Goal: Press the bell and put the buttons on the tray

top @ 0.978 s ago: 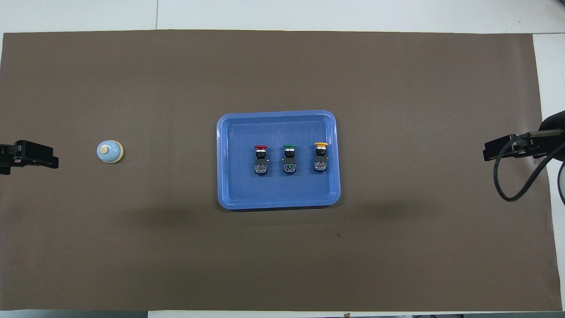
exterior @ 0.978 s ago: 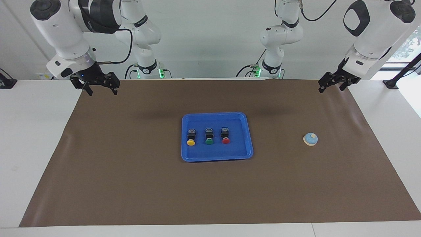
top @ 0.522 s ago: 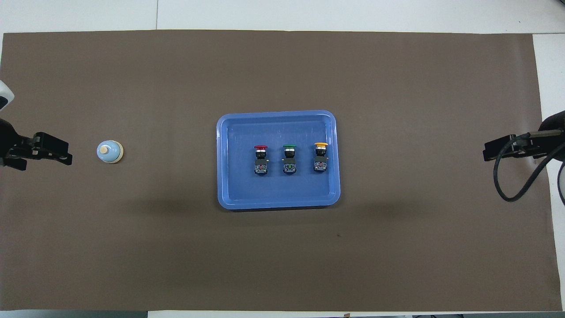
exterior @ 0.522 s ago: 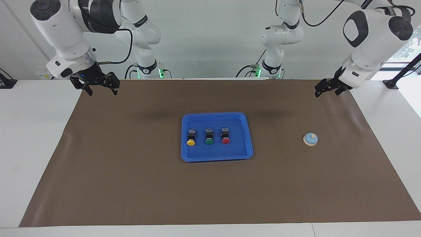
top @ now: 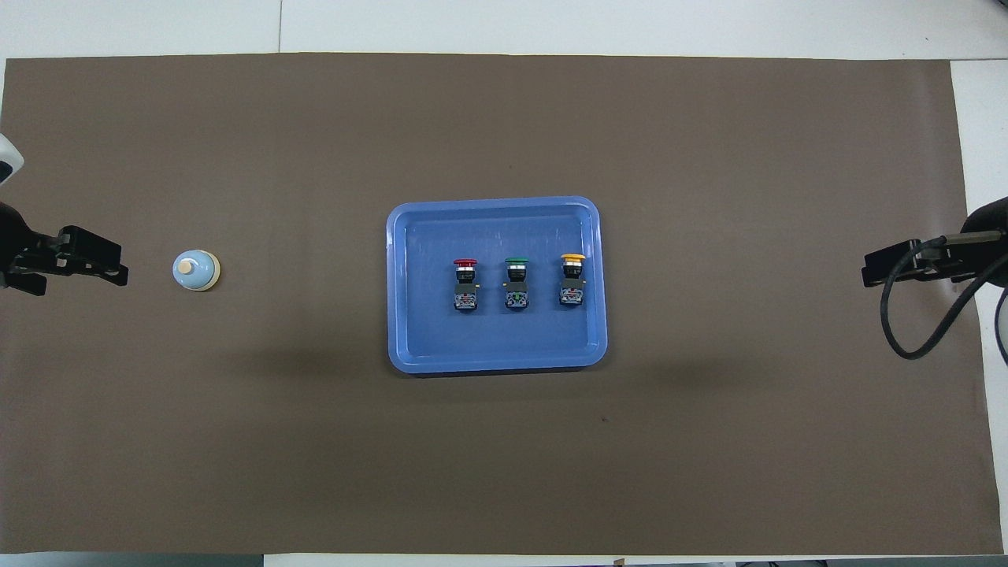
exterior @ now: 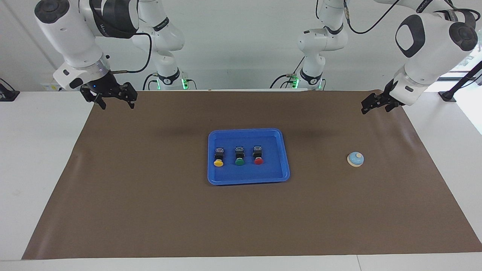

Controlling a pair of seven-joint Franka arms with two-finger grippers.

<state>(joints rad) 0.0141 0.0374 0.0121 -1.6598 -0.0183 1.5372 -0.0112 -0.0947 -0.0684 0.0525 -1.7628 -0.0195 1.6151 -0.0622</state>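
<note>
The blue tray (exterior: 272, 170) (top: 488, 340) lies mid-mat. Three buttons rest in it in a row: yellow (exterior: 218, 157) (top: 572, 280), green (exterior: 239, 156) (top: 516, 283), red (exterior: 258, 155) (top: 465, 284). The light-blue bell (exterior: 355, 159) (top: 195, 270) stands alone on the mat toward the left arm's end. My left gripper (exterior: 374, 108) (top: 118, 268) hangs open and empty in the air over the mat's edge, beside the bell and apart from it. My right gripper (exterior: 117, 106) (top: 866, 272) waits open and empty over the mat's edge at the right arm's end.
A brown mat (exterior: 150, 210) covers most of the white table (exterior: 37, 158). Bare mat lies all around the tray and the bell. A black cable (top: 906, 331) loops off the right arm.
The left gripper has come a little lower and closer to the bell. Tray, buttons, bell and the right arm have not moved.
</note>
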